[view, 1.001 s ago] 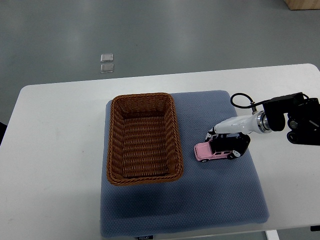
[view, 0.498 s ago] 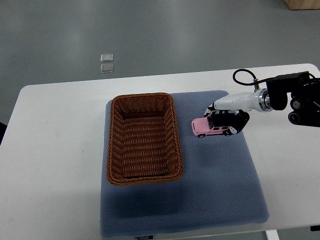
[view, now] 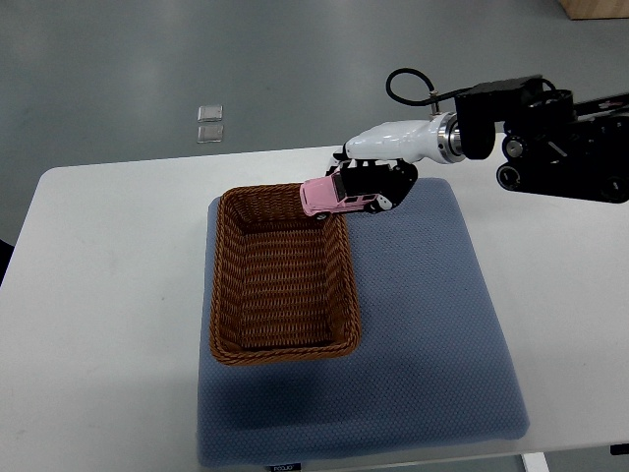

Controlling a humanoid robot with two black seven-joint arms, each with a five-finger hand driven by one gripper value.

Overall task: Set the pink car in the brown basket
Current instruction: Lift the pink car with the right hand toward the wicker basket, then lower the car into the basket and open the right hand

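Observation:
My right hand comes in from the right edge and is shut on the pink car. The car hangs in the air, tilted nose-left, over the far right corner of the brown wicker basket. The basket is rectangular, holds nothing, and lies on the left part of a blue-grey mat. My black fingers wrap the car's rear half and hide it. The left arm does not show.
A white table carries the mat. Two small clear squares lie on the grey floor beyond the table's far edge. The black forearm with a looped cable reaches over the table's far right.
The right hand has lifted the pink car off the mat and carried it up and to the left, from the mat's right side to above the basket's far right corner.

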